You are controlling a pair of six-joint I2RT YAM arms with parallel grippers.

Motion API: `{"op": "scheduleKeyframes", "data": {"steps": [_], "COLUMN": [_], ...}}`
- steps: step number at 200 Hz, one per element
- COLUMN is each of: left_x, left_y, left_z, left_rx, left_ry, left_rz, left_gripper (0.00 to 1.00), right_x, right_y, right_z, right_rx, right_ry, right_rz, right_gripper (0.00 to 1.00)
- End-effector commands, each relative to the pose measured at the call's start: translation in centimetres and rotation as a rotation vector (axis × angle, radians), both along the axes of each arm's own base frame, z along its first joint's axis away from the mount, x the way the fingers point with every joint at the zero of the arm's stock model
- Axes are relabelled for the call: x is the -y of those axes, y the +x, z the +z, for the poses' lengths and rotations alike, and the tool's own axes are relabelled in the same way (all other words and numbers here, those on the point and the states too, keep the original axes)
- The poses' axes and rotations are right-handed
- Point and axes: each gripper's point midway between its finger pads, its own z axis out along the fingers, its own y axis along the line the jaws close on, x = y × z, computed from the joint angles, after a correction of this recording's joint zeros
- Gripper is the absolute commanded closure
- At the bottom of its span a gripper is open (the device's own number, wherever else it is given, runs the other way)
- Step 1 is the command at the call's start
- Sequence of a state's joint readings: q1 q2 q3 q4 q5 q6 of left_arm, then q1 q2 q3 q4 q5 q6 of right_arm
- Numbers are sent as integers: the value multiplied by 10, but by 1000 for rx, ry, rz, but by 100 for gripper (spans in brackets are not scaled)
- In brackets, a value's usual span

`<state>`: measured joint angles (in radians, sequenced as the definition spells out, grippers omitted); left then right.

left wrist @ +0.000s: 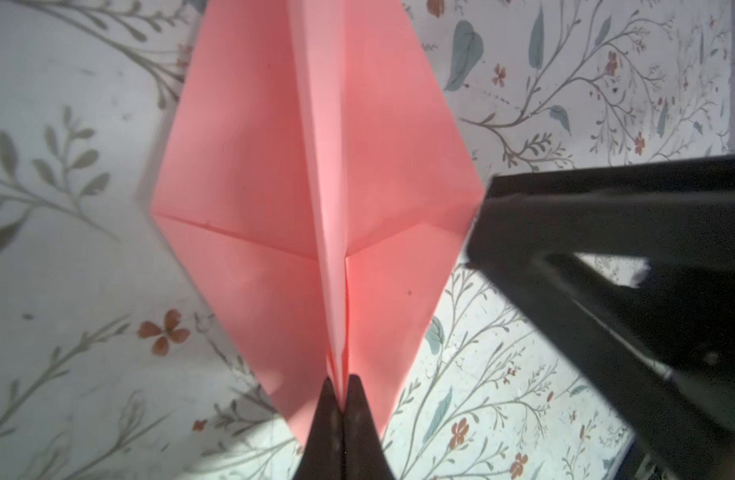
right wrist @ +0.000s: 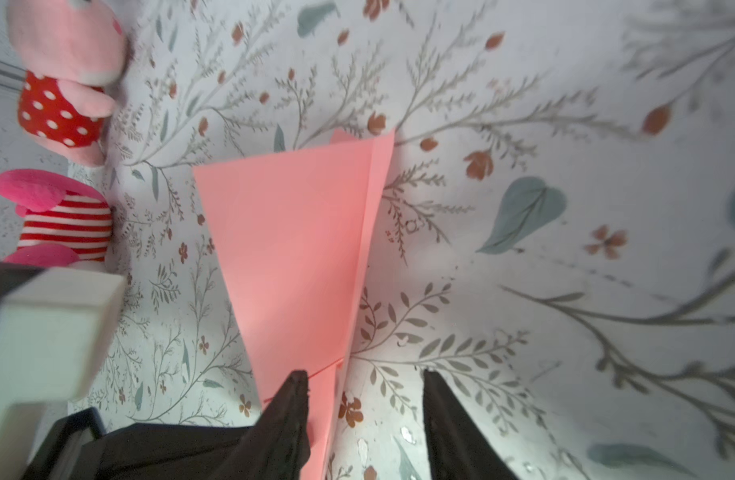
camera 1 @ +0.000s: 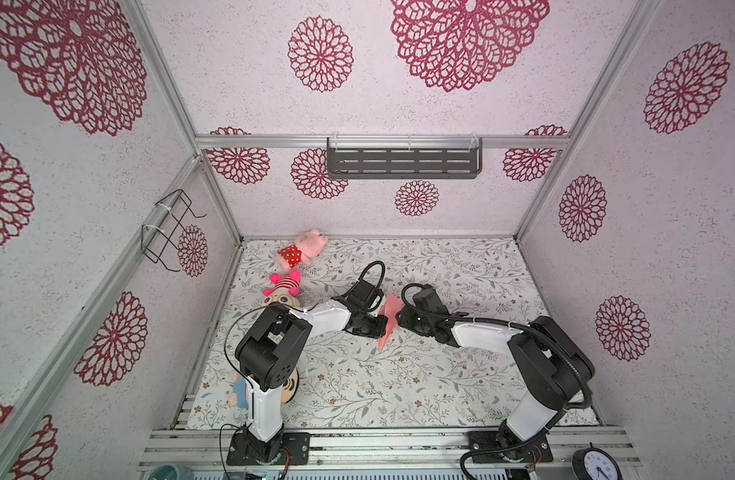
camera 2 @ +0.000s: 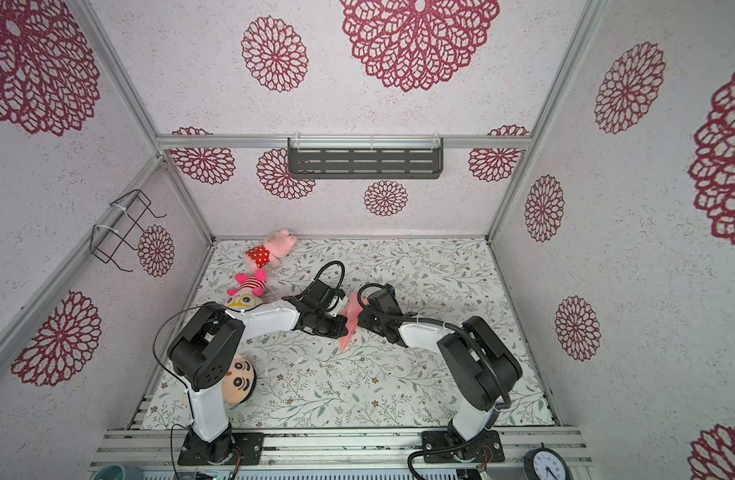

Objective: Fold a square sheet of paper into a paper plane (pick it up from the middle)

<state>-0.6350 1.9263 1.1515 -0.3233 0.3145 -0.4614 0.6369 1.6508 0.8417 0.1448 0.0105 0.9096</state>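
**Operator:** What does each gripper have hold of?

**Technician:** Check your left gripper (left wrist: 340, 380) first. Its jaws are pressed together on the centre keel of the paper plane (left wrist: 315, 174), and both wings spread out beyond the tips. Your right gripper (right wrist: 365, 378) stands with its jaws apart; the plane's folded edge runs between them, close to one finger (right wrist: 293, 399).

**Operator:** Where is the plane?

**Technician:** You will find it between the two grippers in both top views (camera 1: 389, 318) (camera 2: 351, 318), above the floral mat (camera 1: 399, 386).
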Motion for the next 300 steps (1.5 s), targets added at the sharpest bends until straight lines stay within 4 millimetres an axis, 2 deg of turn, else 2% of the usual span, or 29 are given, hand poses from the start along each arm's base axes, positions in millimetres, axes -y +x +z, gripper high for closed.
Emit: {"op": "scheduleKeyframes", "data": {"steps": [1,31,55,96,111,135,165,192,196,213,234,248,269,300], "left_x": [-12,-55,-82,-98,-100,-99,-96,-92,-94,-93,-94,-93,-87,-70], "left_y": [13,22,23,26,27,29,31,33,30,30,31,33,42,71], "left_z": [18,22,19,7,4,0,-5,-5,-19,-24,-29,-30,-14,21], "left_rx": [56,82,74,46,40,30,19,14,-13,-24,-34,-36,-1,90], "left_ry": [50,202,299,397,417,420,419,411,435,445,456,462,429,381], "left_rz": [55,200,279,337,349,355,351,346,339,336,338,340,348,360], "left_gripper": [100,100,100,100,100,87,83,82,82,82,87,93,97,97], "right_x": [24,52,64,63,61,59,58,56,55,55,55,55,61,81], "right_y": [10,7,5,5,5,5,5,5,5,5,4,4,4,1], "right_z": [31,40,41,35,33,31,29,26,26,25,23,23,27,36], "right_rx": [119,166,173,157,150,143,138,128,129,126,121,121,135,173], "right_ry": [-46,-135,-165,-160,-153,-150,-142,-135,-134,-132,-132,-133,-149,-207], "right_rz": [-72,-133,-160,-159,-157,-152,-149,-144,-143,-142,-140,-142,-157,-200], "right_gripper": [45,39,38,38,38,38,38,38,38,38,38,38,36,31]}}
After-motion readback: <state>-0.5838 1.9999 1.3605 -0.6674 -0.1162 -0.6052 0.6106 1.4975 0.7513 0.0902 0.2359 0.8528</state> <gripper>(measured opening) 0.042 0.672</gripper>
